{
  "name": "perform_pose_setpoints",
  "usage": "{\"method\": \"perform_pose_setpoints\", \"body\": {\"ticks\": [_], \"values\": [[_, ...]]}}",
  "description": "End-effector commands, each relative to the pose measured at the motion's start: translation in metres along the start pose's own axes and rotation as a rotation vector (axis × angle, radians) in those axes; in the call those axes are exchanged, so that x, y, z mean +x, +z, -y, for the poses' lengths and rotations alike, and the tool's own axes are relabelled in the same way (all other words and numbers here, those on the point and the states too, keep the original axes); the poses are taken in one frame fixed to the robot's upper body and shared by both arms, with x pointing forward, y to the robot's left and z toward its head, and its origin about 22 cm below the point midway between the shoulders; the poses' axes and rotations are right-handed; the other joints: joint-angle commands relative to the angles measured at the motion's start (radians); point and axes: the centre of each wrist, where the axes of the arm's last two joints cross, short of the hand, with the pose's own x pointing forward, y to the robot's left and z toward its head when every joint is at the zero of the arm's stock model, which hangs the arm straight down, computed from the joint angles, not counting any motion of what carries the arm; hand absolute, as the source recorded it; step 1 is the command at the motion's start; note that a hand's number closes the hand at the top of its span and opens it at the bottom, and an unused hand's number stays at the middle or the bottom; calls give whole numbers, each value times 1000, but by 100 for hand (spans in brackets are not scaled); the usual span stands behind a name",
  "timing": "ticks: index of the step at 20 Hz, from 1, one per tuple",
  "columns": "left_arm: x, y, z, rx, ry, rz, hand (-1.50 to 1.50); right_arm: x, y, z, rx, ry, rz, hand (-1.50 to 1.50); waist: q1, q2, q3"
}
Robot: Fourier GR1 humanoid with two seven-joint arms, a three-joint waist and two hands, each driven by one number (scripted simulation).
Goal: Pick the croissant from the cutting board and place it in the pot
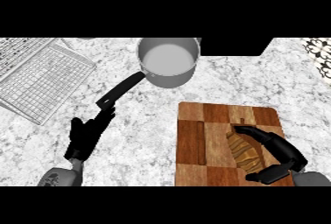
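Nearest to us, lower right: right hand [276, 153] is down on the cutting board [194, 140], fingers and thumb curled around the croissant [244, 151]. Fingers arc over its far and right side, thumb comes in at its near end. We see the croissant's striped brown top in the gap between them; it lies on the right half of the board, long axis running near to far. We cannot tell whether it is lifted or lying flat on the wood.

The board is a checkered wood block, portrait-wise, its near end cut off by the view's lower edge. It sits flat on the speckled stone bench [135, 131].

Lower left: left hand [87, 133] is over bare bench, well apart from the board. Fingers straight, pointing away from us, holding nothing. Fingertips sit just beside the tip of the pot's black handle [121, 92]; we cannot tell if they touch.

Farther out, centre: the pot [168, 61], grey metal, upright, handle angling back toward the left hand. It stands apart from the board's far edge.

Far left: a wire rack [42, 78] lies on the bench.

Far right corner: a black-and-white patterned object [320, 50], partly out of view.

Top centre-right: a dark block [236, 46] behind the pot.
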Motion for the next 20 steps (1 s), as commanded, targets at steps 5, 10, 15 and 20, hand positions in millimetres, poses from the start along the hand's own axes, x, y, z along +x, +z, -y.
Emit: {"method": "perform_pose_setpoints", "body": {"ticks": [5,10,15,20], "values": [[3,8,-2,9,-6,-7,0,-32,-1,-19,55,-12,22,150,15,13,20],[2,2,-2,-15,3,-4,0,-53,3,-33,21,-125,70,150,19,17,20],[4,-2,-9,5,-1,2,0,-41,-16,-42,-286,-113,109,150,2,15,18],[1,1,8,11,-6,7,0,-30,-43,-53,-637,-69,106,150,9,14,18]]}}
